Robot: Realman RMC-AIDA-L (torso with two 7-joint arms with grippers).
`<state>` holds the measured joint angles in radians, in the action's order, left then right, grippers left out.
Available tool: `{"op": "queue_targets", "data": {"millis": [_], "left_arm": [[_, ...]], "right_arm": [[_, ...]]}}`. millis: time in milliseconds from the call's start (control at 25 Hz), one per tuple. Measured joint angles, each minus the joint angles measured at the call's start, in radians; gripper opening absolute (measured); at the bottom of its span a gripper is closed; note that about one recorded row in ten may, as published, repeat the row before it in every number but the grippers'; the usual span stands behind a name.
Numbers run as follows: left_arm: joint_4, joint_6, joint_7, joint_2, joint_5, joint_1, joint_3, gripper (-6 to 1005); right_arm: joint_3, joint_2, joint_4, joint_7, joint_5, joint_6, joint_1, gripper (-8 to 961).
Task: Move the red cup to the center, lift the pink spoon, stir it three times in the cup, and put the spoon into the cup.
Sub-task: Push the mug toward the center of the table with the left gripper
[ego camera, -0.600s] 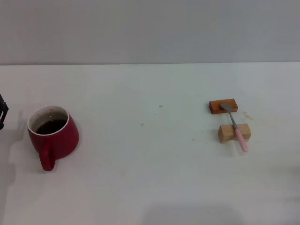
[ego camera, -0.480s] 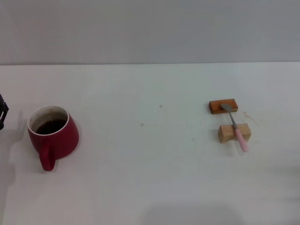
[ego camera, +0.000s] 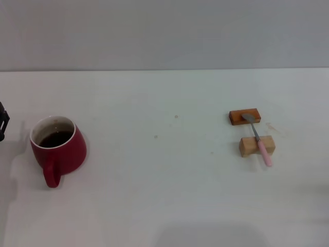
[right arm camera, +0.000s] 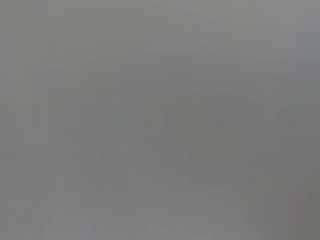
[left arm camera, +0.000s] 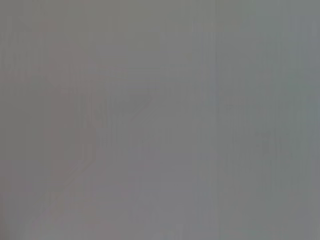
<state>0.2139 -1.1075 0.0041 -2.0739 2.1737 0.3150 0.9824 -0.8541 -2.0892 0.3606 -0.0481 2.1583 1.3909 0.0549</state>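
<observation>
The red cup (ego camera: 57, 148) stands at the left of the white table (ego camera: 164, 195), with dark liquid inside and its handle turned toward the near edge. The pink spoon (ego camera: 259, 140) lies at the right, its metal bowl on a reddish-brown block (ego camera: 244, 117) and its pink handle across a pale wooden block (ego camera: 256, 146). A dark part of my left gripper (ego camera: 3, 121) shows at the left edge of the head view, just left of the cup and apart from it. My right gripper is out of view. Both wrist views show only plain grey.
The two small wooden blocks under the spoon are the only other objects. A grey wall (ego camera: 164, 31) runs along the back of the table.
</observation>
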Motion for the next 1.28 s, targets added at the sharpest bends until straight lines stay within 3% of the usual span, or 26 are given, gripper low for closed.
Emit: {"op": "queue_targets", "data": {"millis": [240,680,1040,1280], "left_arm": [[-0.002,0.015,0.007,0.0,0.0,0.001,0.007,679],[-0.008,0.038,0.034,0.004,0.007,-0.006,0.017,451],[0.001,0.042,0.137,0.0,0.008,-0.007,-0.015,32],[-0.003,0.043,0.14,0.0,0.008,-0.007,-0.026,-2]], "right_arm": [[0.0,0.0,0.0,0.0,0.0,0.001,-0.003,713],[0.0,0.0,-0.003,-0.015,0.0,0.026,-0.017,715],[0.0,0.0,-0.003,-0.015,0.0,0.027,-0.017,716],[0.0,0.0,-0.001,-0.015,0.0,0.027,-0.021,715]]}}
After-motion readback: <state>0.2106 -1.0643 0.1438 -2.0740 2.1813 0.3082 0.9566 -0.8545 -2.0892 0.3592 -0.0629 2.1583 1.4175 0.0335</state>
